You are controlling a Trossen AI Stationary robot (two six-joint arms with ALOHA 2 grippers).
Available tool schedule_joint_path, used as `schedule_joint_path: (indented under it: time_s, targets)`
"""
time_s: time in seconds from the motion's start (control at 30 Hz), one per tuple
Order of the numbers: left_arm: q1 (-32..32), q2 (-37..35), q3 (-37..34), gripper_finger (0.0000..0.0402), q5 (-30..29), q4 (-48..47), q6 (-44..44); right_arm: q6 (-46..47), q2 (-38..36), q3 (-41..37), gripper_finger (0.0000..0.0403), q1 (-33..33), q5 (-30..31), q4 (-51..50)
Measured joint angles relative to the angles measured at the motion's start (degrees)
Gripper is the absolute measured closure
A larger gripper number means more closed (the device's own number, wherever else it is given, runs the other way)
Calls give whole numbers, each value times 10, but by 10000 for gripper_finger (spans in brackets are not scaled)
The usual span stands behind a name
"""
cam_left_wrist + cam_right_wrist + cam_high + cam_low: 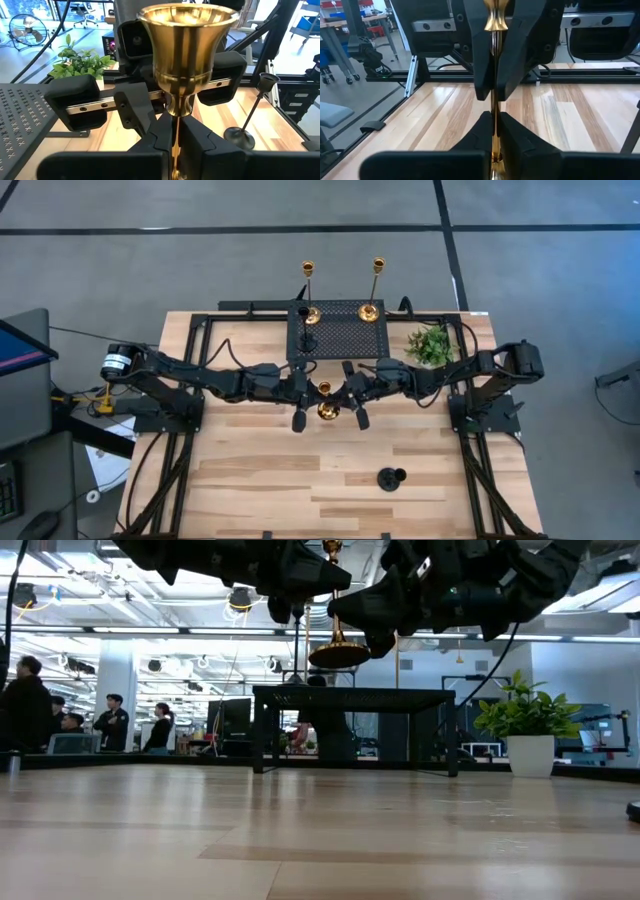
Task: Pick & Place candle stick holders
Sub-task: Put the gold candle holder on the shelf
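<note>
A shiny gold candlestick holder [326, 402] with a thin stem is held between both grippers above the table's middle; its round base [338, 655] hangs well clear of the wood. My left gripper [314, 394] and my right gripper [340, 396] are both shut on its stem. Two tall gold holders [310, 310] [370, 308] stand on their bases on the black mesh rack [345, 340] at the far side, with a black one [307, 340] on the rack's left part. Another black holder [390, 477] stands on the table at the near right. My left gripper pinches the gold holder's thin stem [175, 137] between its two fingers, just under the cup [187, 40]. The fingers come level from the table's left and lie across the stem. The holder is about upright and lifted clear. My right gripper pinches the same stem [494, 131] between its two fingers, lower down, nearer the base than my left gripper's fingers [482, 65]. The fingers come level from the table's right and lie across the stem.
A small green plant [432, 343] in a white pot stands at the far right beside the rack. The black holder [245, 127] on the table also shows in the left wrist view. Bare wood lies below the grippers and at the near left. People stand in the room beyond the table.
</note>
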Motion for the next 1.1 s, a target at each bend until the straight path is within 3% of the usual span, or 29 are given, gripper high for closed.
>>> schedule_joint_path:
  time_s: [1.1]
  targets:
    - [0,0,0,355,-5,0,4,2,0,0,403,0,-2,13]
